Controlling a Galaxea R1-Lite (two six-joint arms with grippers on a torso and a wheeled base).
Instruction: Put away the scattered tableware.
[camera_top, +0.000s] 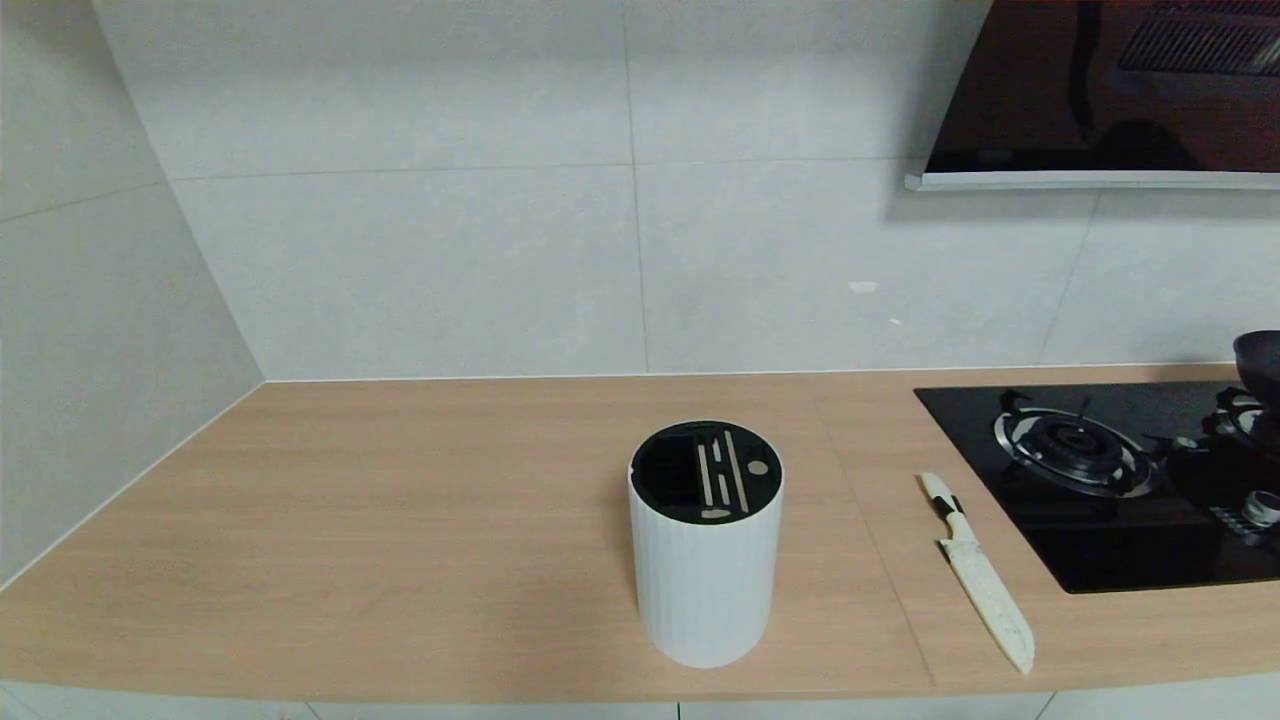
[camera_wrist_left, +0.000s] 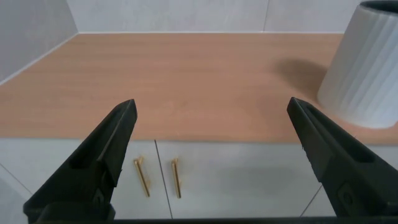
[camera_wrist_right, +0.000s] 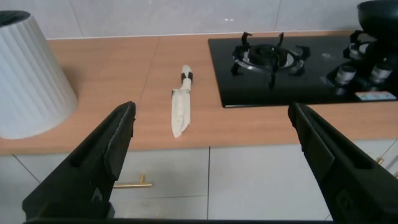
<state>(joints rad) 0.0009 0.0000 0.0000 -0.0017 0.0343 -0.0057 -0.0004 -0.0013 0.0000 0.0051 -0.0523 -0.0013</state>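
Both grippers hang wide open and empty, held off the front edge of the counter (camera_top: 400, 500). The left gripper (camera_wrist_left: 211, 109) faces bare wood with the holder (camera_wrist_left: 367, 62) off to one side. The right gripper (camera_wrist_right: 212, 111) looks straight at the knife (camera_wrist_right: 180, 109), so the pick looks like its job.

The knife lies flat between the holder and the hob (camera_top: 1100, 500), touching neither. Its handle points toward the wall and its tip toward the front edge. I would go over the blade and come down on the handle with the fingers across it. It lies flat, so the fingertips must nearly touch the wood before closing. Then tip it blade-down and line it up with one of the long slots in the holder's black top.

The knife has a pale speckled blade and a white handle with black bands near the blade. The holder is a white ribbed cylinder standing upright.
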